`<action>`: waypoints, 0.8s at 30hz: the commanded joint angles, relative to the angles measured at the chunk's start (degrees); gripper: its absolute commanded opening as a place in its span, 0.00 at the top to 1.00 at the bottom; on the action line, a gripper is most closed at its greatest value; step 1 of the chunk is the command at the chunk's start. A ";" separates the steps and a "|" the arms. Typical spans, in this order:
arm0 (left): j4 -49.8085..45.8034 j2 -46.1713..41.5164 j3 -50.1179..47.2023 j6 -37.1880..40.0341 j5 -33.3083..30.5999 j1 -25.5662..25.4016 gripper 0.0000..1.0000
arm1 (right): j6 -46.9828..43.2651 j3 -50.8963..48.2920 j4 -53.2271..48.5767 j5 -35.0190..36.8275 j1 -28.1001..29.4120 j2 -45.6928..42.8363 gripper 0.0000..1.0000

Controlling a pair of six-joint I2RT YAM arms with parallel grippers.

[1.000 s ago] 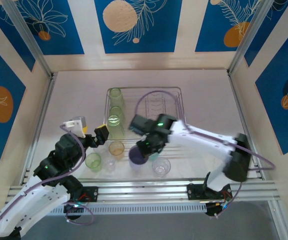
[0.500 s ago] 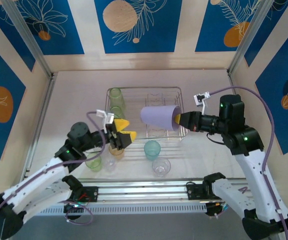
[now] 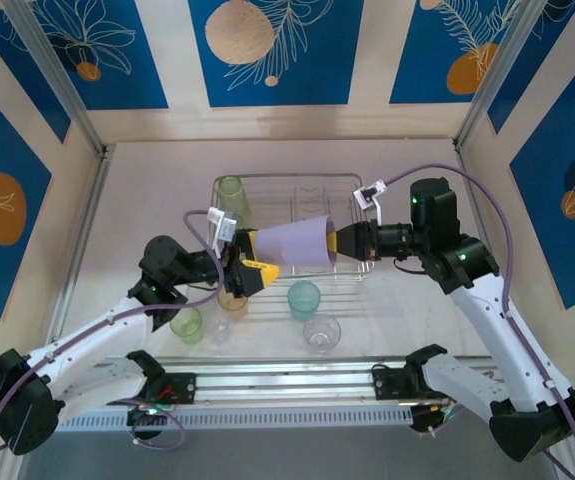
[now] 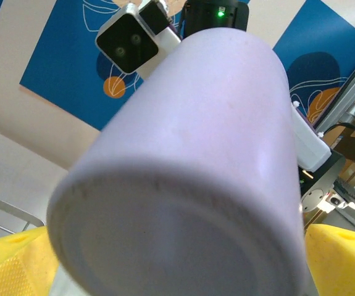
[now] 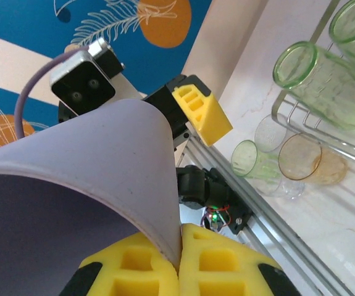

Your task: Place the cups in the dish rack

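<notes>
Above the dish rack (image 3: 287, 177): the lilac cup (image 3: 292, 243) hangs on its side in the air, base to the left and mouth to the right, between the two tools.
Right tool (image 3: 342, 241): narrow, its yellow fingers pinched on the wall of the lilac cup at the rim, one inside and one outside.
Left tool (image 3: 251, 256): wide, with yellow fingers (image 4: 344, 259) standing on either side of the cup's base; I cannot tell whether they touch it.
Rack's left end: two green cups (image 3: 230, 190) lie in a row, far to near.
Bench (image 3: 157, 200) just near the rack: an amber cup (image 3: 232, 298) under the left tool, and an upright teal cup (image 3: 304, 298) to its right.
Nearer edge: a lone green cup (image 3: 186, 323) on the left, a small clear cup (image 3: 217, 328) beside it, and a larger clear cup (image 3: 321, 333) on the right.
</notes>
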 commanded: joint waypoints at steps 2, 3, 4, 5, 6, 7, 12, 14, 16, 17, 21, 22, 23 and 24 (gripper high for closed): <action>2.54 -0.82 1.83 -0.14 0.18 0.79 0.01 | -0.78 0.05 -0.41 -0.92 0.90 0.89 1.00; 2.25 -1.18 1.78 0.08 -0.30 0.81 0.02 | -0.91 -0.01 -0.60 -0.75 0.81 0.96 1.00; 1.75 -1.50 1.98 0.34 -0.71 0.89 0.04 | -0.96 -0.05 -0.52 -0.74 0.66 0.97 1.00; 1.29 -1.70 2.03 0.50 -0.97 0.83 0.07 | -0.88 -0.14 -0.41 -0.74 0.61 0.99 1.00; 0.69 -1.93 2.13 0.79 -1.17 0.87 0.11 | -0.78 -0.14 -0.12 -0.74 0.61 1.01 1.00; -0.03 -2.04 2.45 1.08 -1.39 0.99 0.13 | -0.78 -0.10 0.06 -0.77 0.60 1.20 1.00; -3.68 -2.82 3.33 1.14 -4.26 1.04 0.25 | -1.22 -0.09 -0.30 -0.78 0.62 2.20 1.00; -5.07 -3.48 3.33 1.27 -5.52 1.05 0.28 | -1.48 -0.30 -0.90 -0.31 0.61 2.73 1.00; -5.11 -3.86 3.05 1.36 -5.92 1.01 0.33 | -1.16 -0.79 -0.51 -0.18 0.91 2.94 1.00; -5.12 -3.95 3.05 1.36 -6.01 1.01 0.36 | -1.00 -0.99 -0.17 -0.05 1.17 3.02 1.00; -5.79 -3.73 3.18 1.68 -5.45 1.06 0.51 | -0.61 -1.19 0.47 0.54 2.24 3.94 1.00; -6.56 -3.72 3.34 1.97 -5.49 1.07 0.54 | -0.61 -1.11 0.50 0.66 2.43 4.25 1.00; -7.48 -3.88 3.53 2.26 -5.68 1.05 0.56 | -0.61 -1.02 0.45 0.66 2.53 4.59 1.00; -8.92 -3.97 3.83 2.59 -6.28 1.06 0.58 | -0.61 -0.93 0.23 0.74 2.63 5.07 1.00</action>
